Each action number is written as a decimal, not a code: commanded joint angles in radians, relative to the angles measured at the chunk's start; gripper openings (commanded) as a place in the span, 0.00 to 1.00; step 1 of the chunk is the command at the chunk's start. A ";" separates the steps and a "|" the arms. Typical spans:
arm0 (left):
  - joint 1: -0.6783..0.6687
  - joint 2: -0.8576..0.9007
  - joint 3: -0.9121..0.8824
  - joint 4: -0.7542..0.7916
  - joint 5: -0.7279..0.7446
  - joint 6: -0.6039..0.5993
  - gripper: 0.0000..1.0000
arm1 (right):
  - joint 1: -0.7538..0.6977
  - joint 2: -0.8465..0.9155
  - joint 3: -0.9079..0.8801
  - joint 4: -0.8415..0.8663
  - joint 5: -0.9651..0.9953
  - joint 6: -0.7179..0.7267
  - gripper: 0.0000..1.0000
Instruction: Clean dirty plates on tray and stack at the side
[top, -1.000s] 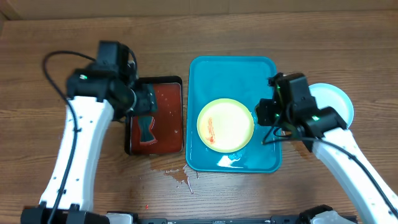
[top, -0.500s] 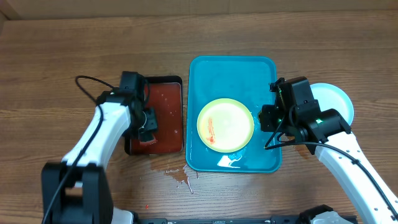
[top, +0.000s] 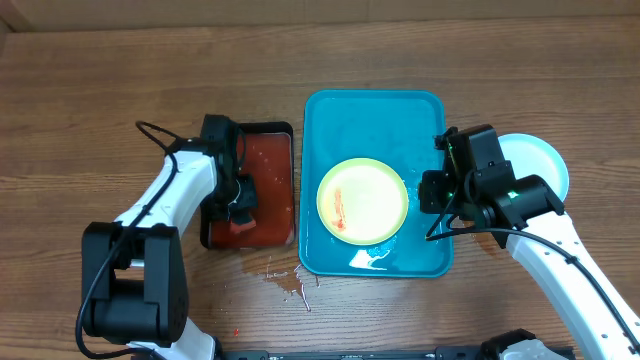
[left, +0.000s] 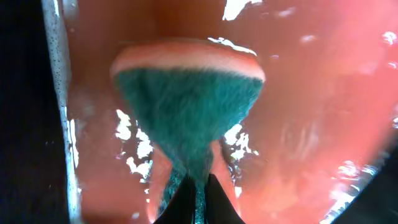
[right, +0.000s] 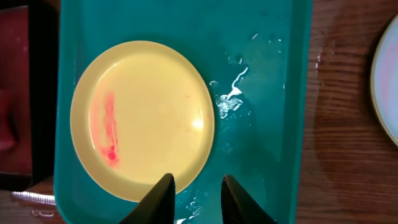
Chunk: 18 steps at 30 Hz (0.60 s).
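Note:
A pale yellow-green plate (top: 362, 201) with a red smear on its left side lies in the turquoise tray (top: 372, 115). My right gripper (top: 432, 192) hovers at the plate's right edge. In the right wrist view it (right: 198, 200) is open, one finger over the rim of the plate (right: 143, 118), the other over the wet tray (right: 261, 62). A pale blue-white plate (top: 540, 165) sits on the table right of the tray. My left gripper (top: 240, 205) is down in the black tray, shut on a green-faced sponge (left: 186, 106); its fingers (left: 199, 202) pinch the sponge's narrow middle.
The black tray (top: 262, 127) of red liquid stands left of the turquoise tray, close to it. Spilled drops (top: 285, 280) lie on the wooden table in front of both. The blue-white plate's edge (right: 387, 81) shows at the right in the right wrist view.
My left arm has swung down and in over the black tray, and its gripper has closed on the sponge. The right gripper has shifted slightly and narrowed a little.

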 joint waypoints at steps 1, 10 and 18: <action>-0.016 -0.018 0.084 -0.027 0.037 0.060 0.06 | -0.002 0.003 0.011 -0.001 0.051 0.039 0.28; -0.065 0.002 0.082 -0.020 -0.032 0.085 0.37 | -0.002 0.003 0.011 -0.021 0.051 0.039 0.43; -0.069 0.121 0.078 0.048 -0.074 0.078 0.36 | -0.003 0.007 -0.040 -0.024 0.110 0.092 0.49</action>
